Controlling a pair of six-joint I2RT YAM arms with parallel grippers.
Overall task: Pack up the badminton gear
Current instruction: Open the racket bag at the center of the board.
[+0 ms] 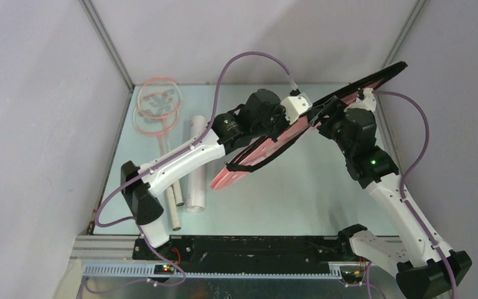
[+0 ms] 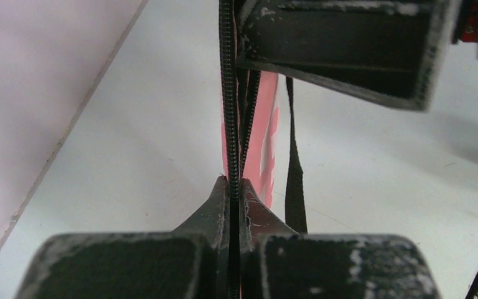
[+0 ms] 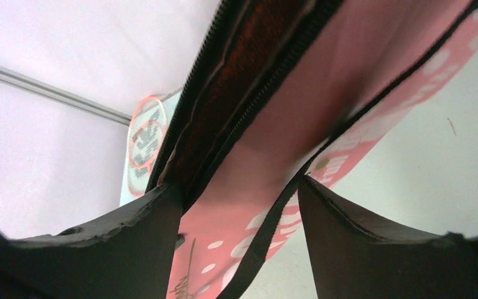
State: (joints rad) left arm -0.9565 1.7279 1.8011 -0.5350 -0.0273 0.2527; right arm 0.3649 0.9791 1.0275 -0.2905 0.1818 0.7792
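Top external view shows the pink racket bag (image 1: 239, 173) held edge-up over the table (image 1: 299, 199) middle, left gripper (image 2: 231, 187) pinched on its zipper edge, right gripper (image 3: 239, 184) spread loosely around it; spreading the mouth seems next, with rackets (image 1: 159, 106) and tube (image 1: 196, 162) waiting along the pale table's left side, white walls (image 1: 37, 93) around.

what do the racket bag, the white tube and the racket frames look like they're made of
racket bag: seemingly woven synthetic fabric, matte pink with white print, black webbing strap, toothed zip edge. white tube: smooth, plain white, plastic or card, unclear which. rackets: thin pink frames, likely painted metal or composite; too small to tell.
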